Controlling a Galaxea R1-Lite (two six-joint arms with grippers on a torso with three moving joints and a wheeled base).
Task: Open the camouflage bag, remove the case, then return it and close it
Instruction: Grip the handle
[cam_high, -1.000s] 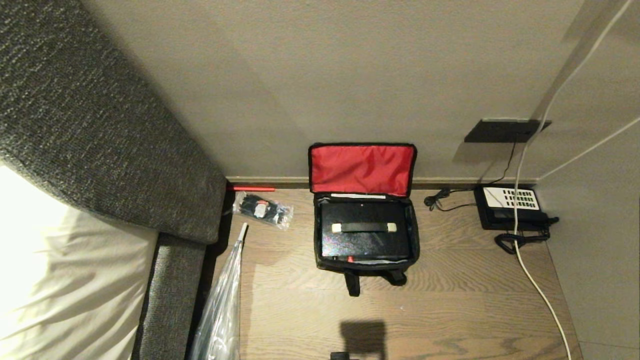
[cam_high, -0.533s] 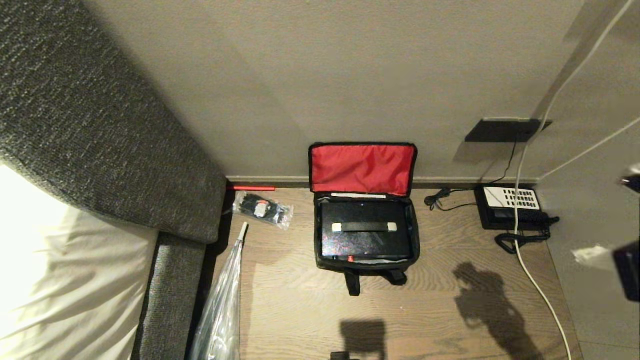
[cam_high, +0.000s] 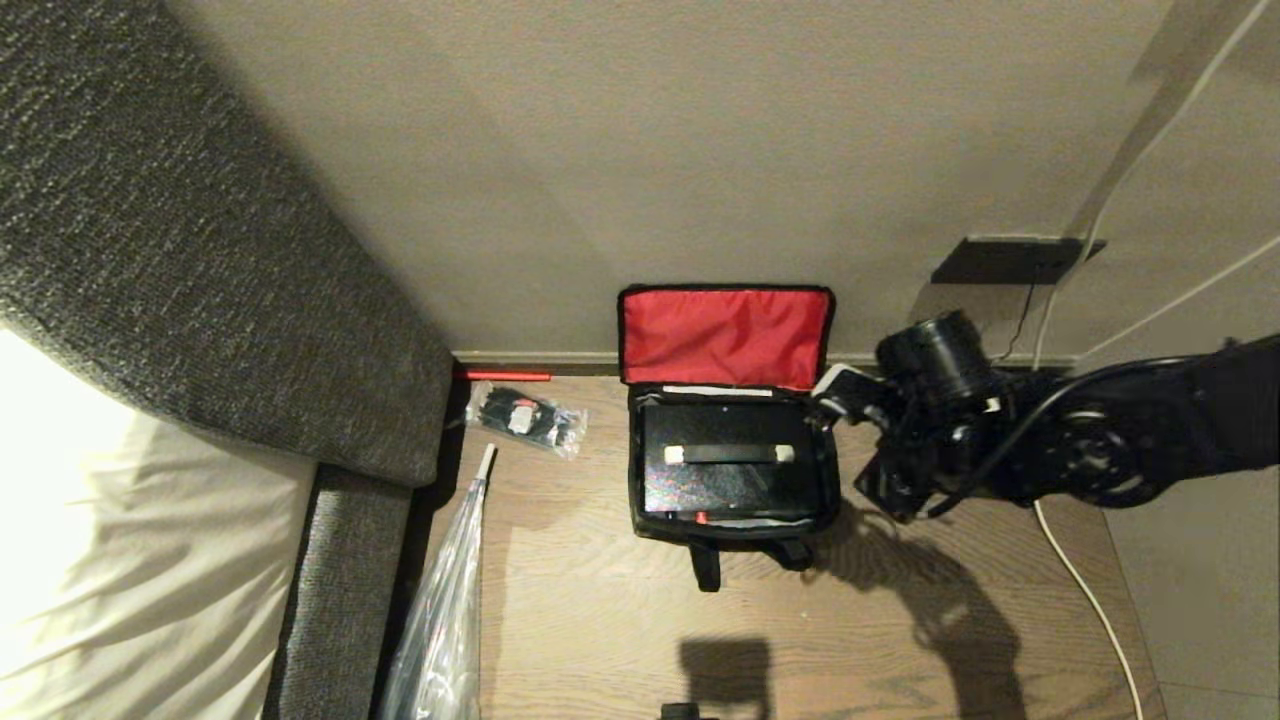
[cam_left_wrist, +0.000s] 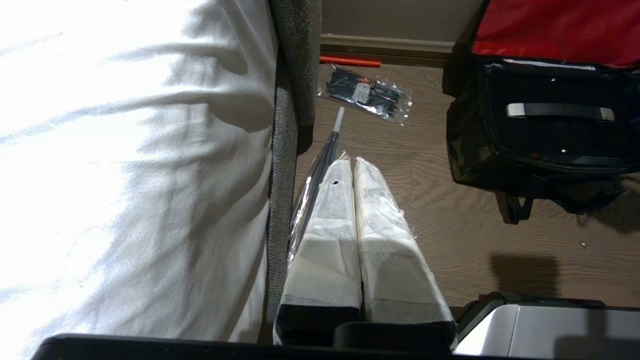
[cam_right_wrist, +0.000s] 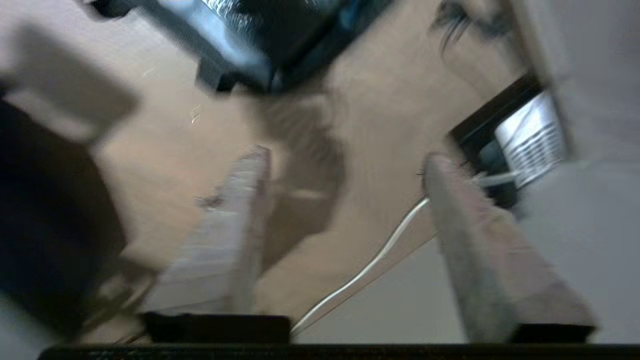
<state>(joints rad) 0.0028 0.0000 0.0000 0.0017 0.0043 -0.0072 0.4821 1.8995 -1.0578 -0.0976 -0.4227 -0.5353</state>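
The right gripper (cam_right_wrist: 345, 170), jaws apart and empty, hangs beside the open green-brown camouflage bag (cam_high: 733, 520) on the wooden floor (cam_high: 600, 620). The flat black rectangular case (cam_high: 728, 470) lies inside; best centre over its handle (cam_high: 729, 454) before descending.

Right arm (cam_high: 1050, 450) swung in beside camouflage bag (cam_high: 733, 500) (fingers (cam_right_wrist: 235, 240) now apart).

Hotel-like bedroom: bed (cam_high: 120, 540), upholstered headboard (cam_high: 200, 260), desk telephone (cam_right_wrist: 525, 140) on floor.

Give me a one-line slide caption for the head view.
Right gripper, open, beside the open bag, the case inside.
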